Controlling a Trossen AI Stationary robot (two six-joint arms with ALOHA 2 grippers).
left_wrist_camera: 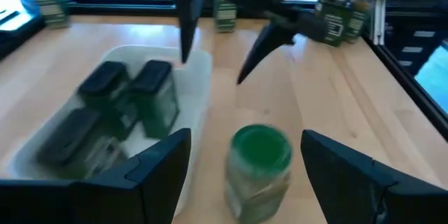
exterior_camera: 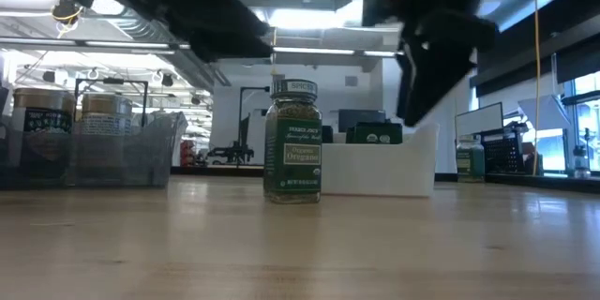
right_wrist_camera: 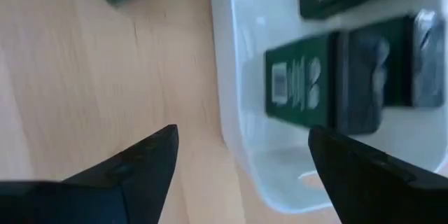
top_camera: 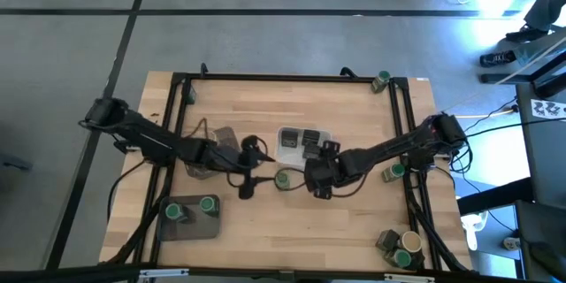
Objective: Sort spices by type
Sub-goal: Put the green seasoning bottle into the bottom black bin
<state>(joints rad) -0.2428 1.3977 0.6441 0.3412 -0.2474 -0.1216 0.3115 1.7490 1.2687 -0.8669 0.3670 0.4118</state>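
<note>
One green-lidded spice jar point(top_camera: 283, 179) point(exterior_camera: 293, 141) point(left_wrist_camera: 260, 159) stands upright on its base on the wooden table. My left gripper point(top_camera: 256, 166) point(left_wrist_camera: 246, 136) is open above the jar, its fingers higher than the lid, without touching it. My right gripper point(top_camera: 316, 179) point(right_wrist_camera: 243, 133) is open on the jar's right, hovering over the near edge of the white tray point(top_camera: 303, 131) point(right_wrist_camera: 234, 98). Dark squarish tins point(left_wrist_camera: 150, 94) point(right_wrist_camera: 336, 80) lie in that tray.
A dark grey tray point(top_camera: 190, 225) at the near left holds two green-lidded jars. A clear bin point(exterior_camera: 94, 155) under my left arm holds tan-topped jars. More jars stand at the far corners point(top_camera: 382, 80), the right edge point(top_camera: 393, 172) and the near right corner point(top_camera: 400, 248).
</note>
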